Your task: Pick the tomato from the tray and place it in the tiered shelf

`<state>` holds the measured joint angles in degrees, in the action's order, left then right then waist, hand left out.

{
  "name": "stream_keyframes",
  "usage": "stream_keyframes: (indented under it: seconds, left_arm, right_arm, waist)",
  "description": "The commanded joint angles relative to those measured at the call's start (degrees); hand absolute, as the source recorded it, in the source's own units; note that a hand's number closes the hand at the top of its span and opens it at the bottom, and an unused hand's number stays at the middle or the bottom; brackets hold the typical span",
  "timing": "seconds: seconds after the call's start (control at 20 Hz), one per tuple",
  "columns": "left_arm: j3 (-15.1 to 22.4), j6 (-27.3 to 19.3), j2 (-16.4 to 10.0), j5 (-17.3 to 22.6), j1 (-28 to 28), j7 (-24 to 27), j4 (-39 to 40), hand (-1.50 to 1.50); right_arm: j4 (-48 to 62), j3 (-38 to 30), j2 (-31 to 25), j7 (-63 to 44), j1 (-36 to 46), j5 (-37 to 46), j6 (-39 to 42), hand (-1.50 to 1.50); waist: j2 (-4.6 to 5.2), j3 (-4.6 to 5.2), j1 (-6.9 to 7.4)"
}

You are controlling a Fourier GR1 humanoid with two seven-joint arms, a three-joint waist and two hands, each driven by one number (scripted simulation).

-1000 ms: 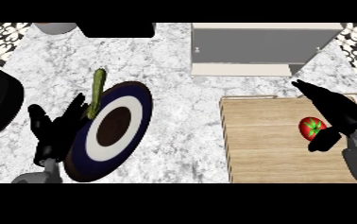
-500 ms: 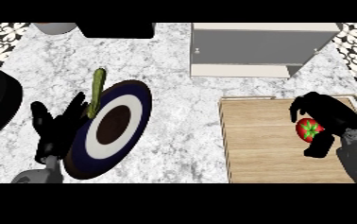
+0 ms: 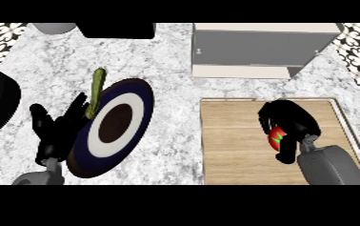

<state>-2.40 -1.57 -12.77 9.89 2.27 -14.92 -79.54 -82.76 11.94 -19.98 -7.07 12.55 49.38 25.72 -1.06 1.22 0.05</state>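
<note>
The red tomato (image 3: 275, 139) with a green top lies on the wooden tray (image 3: 232, 144) at the right. My right hand (image 3: 290, 120) covers it from above, fingers curled round it, so only its left side shows. The tiered shelf (image 3: 260, 48), grey with cream ledges, stands at the back right, just beyond the tray. My left hand (image 3: 55, 127) rests open at the lower left, fingers up, beside the plate.
A dark blue plate (image 3: 116, 120) with white and brown rings lies left of centre. A green vegetable (image 3: 96, 89) pokes out past its upper left rim. A grey bowl (image 3: 53, 27) and a black object (image 3: 116, 29) sit at the back left.
My right hand has swung left from the tray's right edge and closed over the tomato. The left hand and the plate have stayed put.
</note>
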Motion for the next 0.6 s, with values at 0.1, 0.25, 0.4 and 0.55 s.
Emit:
stream_keyframes:
  seconds: [0.1,0.25,0.4,0.55]
  left_arm:
    - [1.5,-0.3,0.8,-0.7,-0.3,-2.6,1.1,0.00]
    - [-0.6,1.2,-0.6,1.2,0.0,-2.7,1.6,0.00]
    - [0.5,-1.3,0.8,-1.2,0.5,-1.8,2.1,0.00]
    - [0.8,-0.8,1.6,-1.0,-1.9,-0.7,1.9,0.00]
  right_arm:
    - [-4.9,5.6,19.3,-17.0,4.0,-2.5,-4.6,1.50]
    - [-13.4,6.8,19.6,-21.2,5.0,-5.7,-9.6,1.50]
    - [-21.6,11.5,19.8,-29.3,7.2,-5.0,-13.7,1.50]
    - [-30.0,13.6,19.9,-38.5,10.6,-1.2,-12.0,1.50]
  waist:
    - [0.93,-1.17,0.84]
    - [0.64,-1.15,0.09]
    - [0.62,-1.15,-0.39]
    - [0.53,-1.13,-0.53]
